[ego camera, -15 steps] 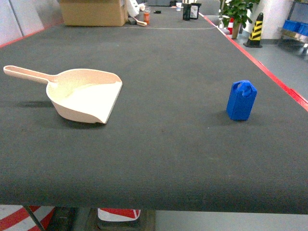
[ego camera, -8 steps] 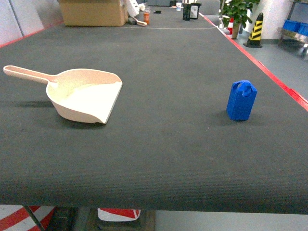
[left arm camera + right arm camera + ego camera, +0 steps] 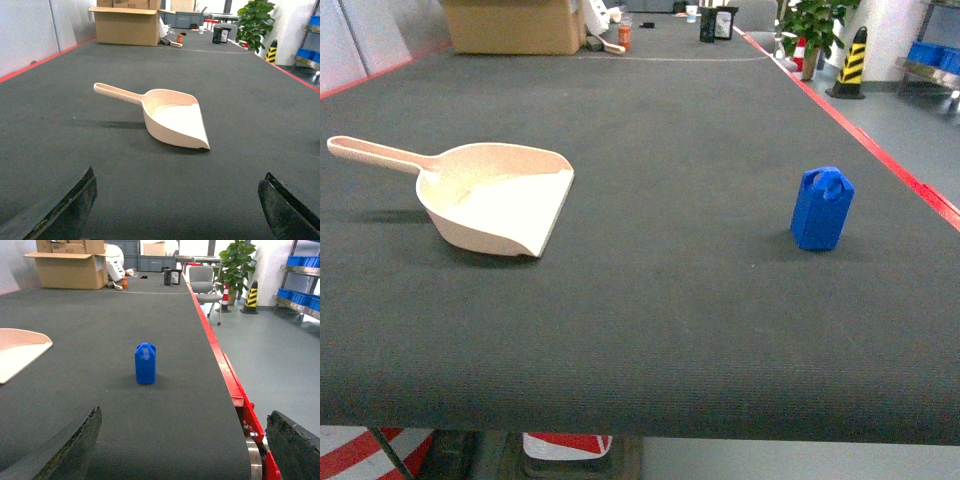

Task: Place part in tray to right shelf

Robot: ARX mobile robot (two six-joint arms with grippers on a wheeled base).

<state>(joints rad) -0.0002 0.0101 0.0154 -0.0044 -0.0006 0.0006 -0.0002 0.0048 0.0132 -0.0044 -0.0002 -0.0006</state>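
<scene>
Nothing of the task looks done. On the dark belt table (image 3: 650, 330), the beige scoop tray (image 3: 500, 205) lies empty at nine o'clock, long axis running ten-to-four, handle toward ten. The small blue part (image 3: 822, 208) stands upright at three o'clock, loops up, well apart from the tray. Both the left gripper (image 3: 177, 212) and right gripper (image 3: 187, 450) are spread wide, holding nothing.

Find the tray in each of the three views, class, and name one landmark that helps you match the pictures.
Head: the tray lies left of centre, handle pointing left.
Left wrist: the tray sits mid-frame, handle pointing upper left.
Right wrist: only the tray's front lip shows at the left edge.
Shared landmark: the cardboard box at the table's far end, upper left in all three views.
</scene>
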